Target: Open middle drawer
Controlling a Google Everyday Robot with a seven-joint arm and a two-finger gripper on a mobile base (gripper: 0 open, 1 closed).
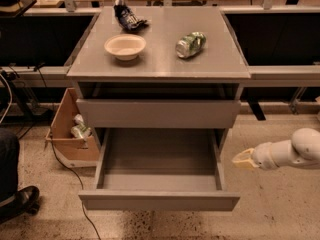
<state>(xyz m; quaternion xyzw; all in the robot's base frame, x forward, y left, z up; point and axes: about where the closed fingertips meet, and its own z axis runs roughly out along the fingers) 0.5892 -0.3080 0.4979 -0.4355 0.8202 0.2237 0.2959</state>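
Middle drawer [159, 201] open; gripper [243, 159] just right of it, holding nothing, clench unclear. An inward swing could knock the drawer shut.

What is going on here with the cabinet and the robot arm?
A robot arm is working at a grey cabinet. One drawer stands pulled well out, below a closed drawer front. The hand hangs just right of the open drawer, not touching it. A bowl and a can on its side sit on top.
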